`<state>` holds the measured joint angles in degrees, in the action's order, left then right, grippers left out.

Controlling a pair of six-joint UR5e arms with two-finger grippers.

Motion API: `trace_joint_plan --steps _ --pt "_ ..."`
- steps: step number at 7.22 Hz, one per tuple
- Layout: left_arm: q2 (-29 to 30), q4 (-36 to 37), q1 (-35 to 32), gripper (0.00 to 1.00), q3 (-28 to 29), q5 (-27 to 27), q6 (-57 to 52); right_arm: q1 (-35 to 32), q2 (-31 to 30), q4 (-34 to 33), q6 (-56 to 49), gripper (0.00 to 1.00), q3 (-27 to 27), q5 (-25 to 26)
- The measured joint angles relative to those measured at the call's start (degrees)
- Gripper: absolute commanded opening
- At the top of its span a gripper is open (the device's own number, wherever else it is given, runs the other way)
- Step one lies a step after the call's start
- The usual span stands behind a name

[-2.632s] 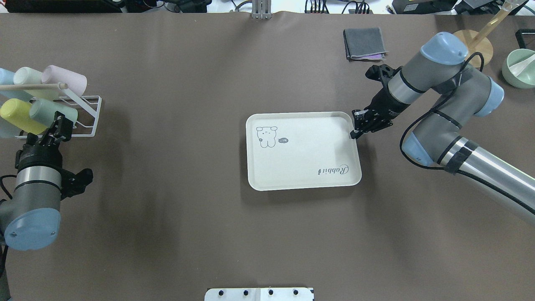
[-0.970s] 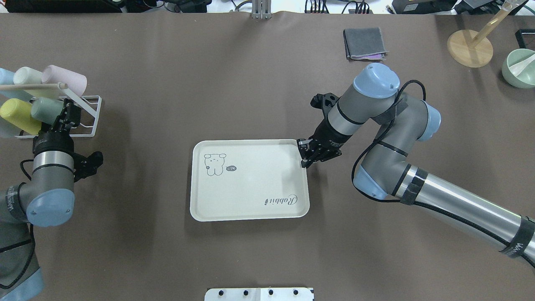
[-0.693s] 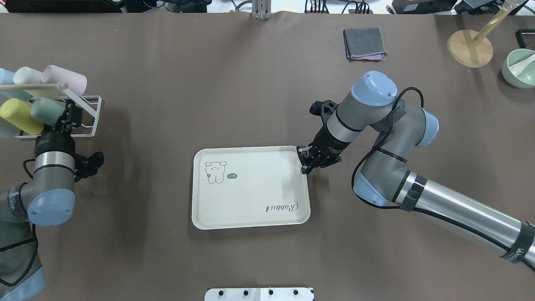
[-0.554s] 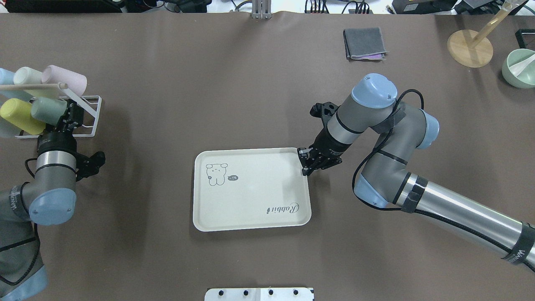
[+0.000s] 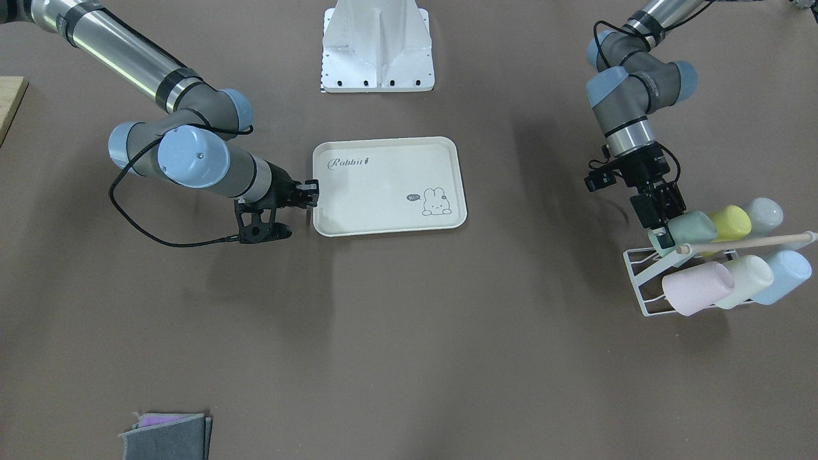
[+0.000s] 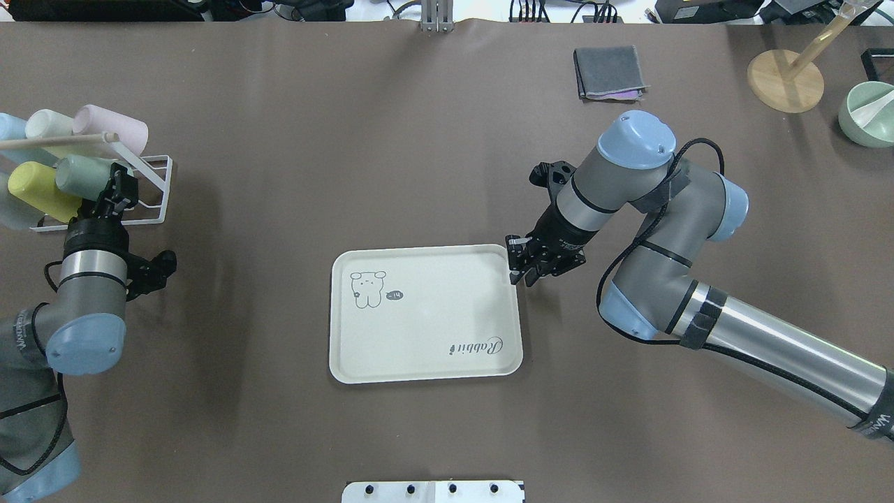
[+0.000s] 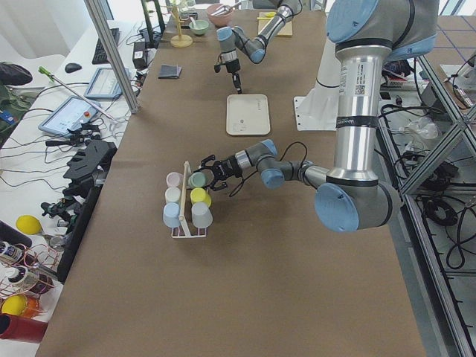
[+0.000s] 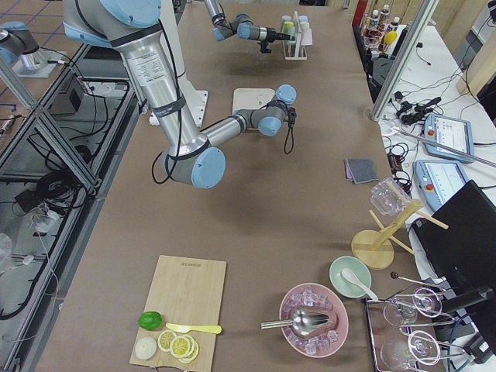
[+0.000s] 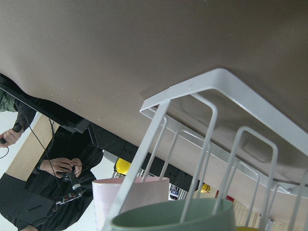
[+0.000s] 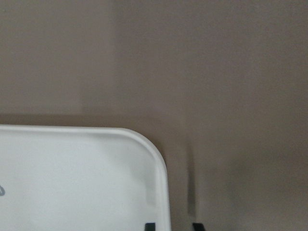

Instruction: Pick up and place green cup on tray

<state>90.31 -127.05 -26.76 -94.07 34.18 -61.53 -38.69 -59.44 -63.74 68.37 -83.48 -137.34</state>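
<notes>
The green cup (image 6: 78, 173) lies on its side in the white wire rack (image 6: 150, 209) at the table's left end. My left gripper (image 6: 116, 191) is at the cup's open end and still open, closing on its rim; the left wrist view shows the green cup (image 9: 168, 216) close below the rack wires. The cream tray (image 6: 426, 328) lies flat at the table's middle. My right gripper (image 6: 522, 276) is at the tray's far right corner. In the right wrist view its fingertips (image 10: 150, 225) stand apart on either side of the tray (image 10: 72, 178) rim, so it is open.
Pink (image 6: 112, 129), cream (image 6: 45, 126) and yellow (image 6: 38, 199) cups share the rack. A grey cloth (image 6: 609, 72), a wooden stand (image 6: 786, 80) and a green bowl (image 6: 869, 115) sit at the far right. A white base plate (image 6: 433, 491) is at the near edge.
My right arm dragged the tray left and toward the robot, then eased off its rim. My left gripper closed in on the green cup, and the rack with its cups shifted slightly away.
</notes>
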Motion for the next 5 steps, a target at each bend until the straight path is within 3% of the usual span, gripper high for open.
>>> trace_joint_plan --steps 3,5 --pt "-0.6 -0.7 -0.2 0.60 -0.1 -0.3 -1.6 -6.3 -4.6 -6.4 -0.4 1.00 -6.0 -0.1" --pt "-0.7 -1.0 -0.4 0.59 -0.3 -2.8 -7.2 -12.9 -9.1 -8.1 -6.9 1.00 -6.7 1.3"
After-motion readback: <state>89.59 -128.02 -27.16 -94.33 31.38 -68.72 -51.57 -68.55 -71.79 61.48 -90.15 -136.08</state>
